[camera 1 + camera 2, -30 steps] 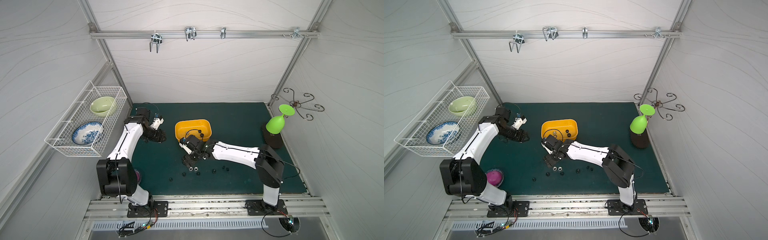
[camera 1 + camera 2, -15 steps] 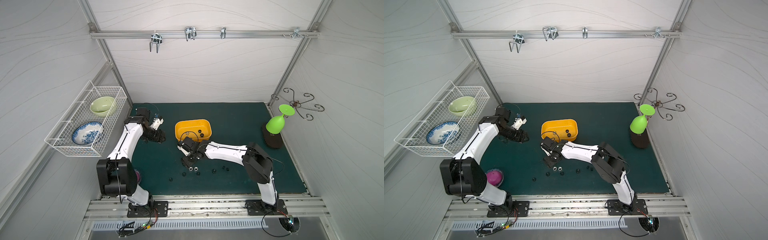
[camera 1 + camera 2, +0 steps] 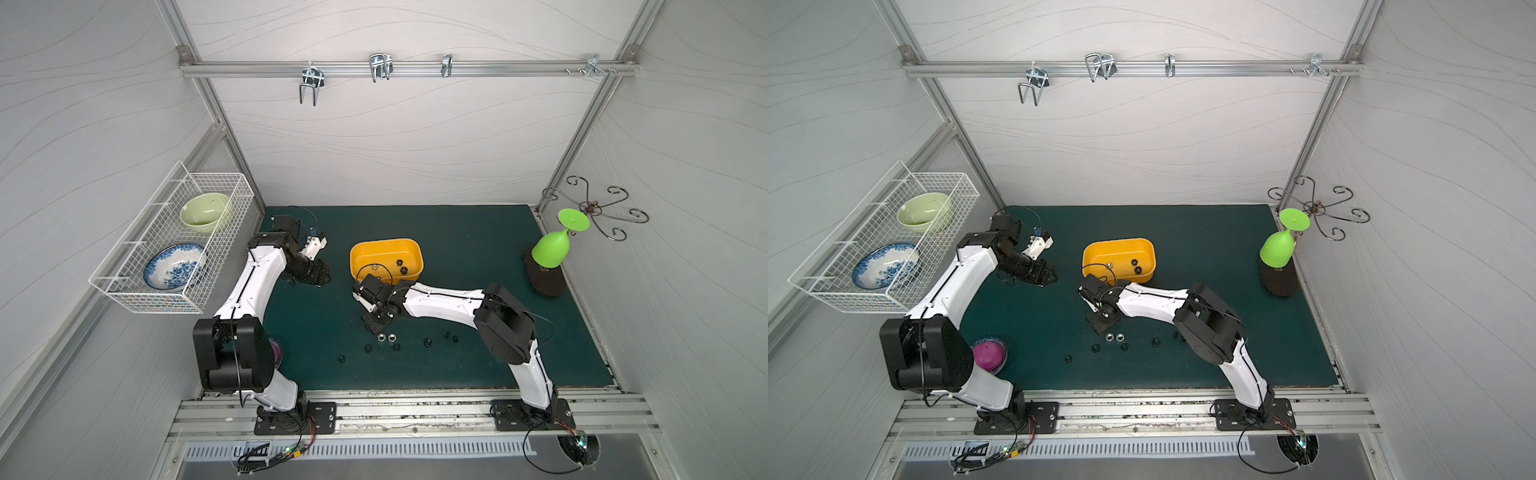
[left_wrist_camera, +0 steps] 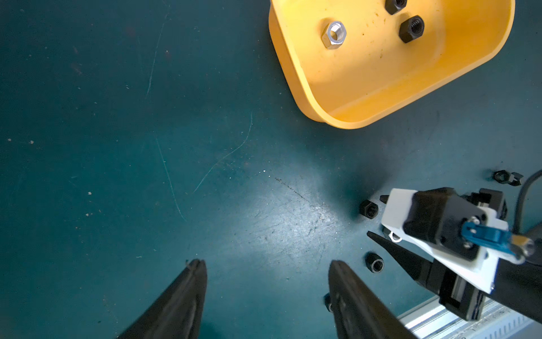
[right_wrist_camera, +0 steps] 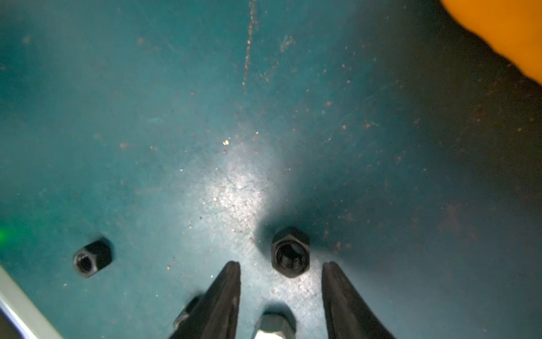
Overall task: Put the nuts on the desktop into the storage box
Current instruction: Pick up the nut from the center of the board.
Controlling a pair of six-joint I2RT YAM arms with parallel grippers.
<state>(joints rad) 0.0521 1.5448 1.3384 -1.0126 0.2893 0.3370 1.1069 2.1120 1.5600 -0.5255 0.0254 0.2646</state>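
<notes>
Silver nut [image 5: 274, 325], small, hard, slick, probably light, lies on the counter [image 5: 146, 117] between the spread, empty jaws of the right end effector [image 5: 281, 263]; pinch across opposite flats; yellow box [image 3: 384, 241] near; left end effector [image 4: 267, 261] likewise released, holding nothing.

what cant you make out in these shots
Silver nut, right wrist view: blurred, cut off by the frame edge.
Dark nut, same view: half hidden behind the right hand.
Box, same view: only a blurred corner, cut by the edge.
Pink object, in a top view: mostly behind the left arm.
Loose nuts, both top views: too small to tell upright from lying.
</notes>
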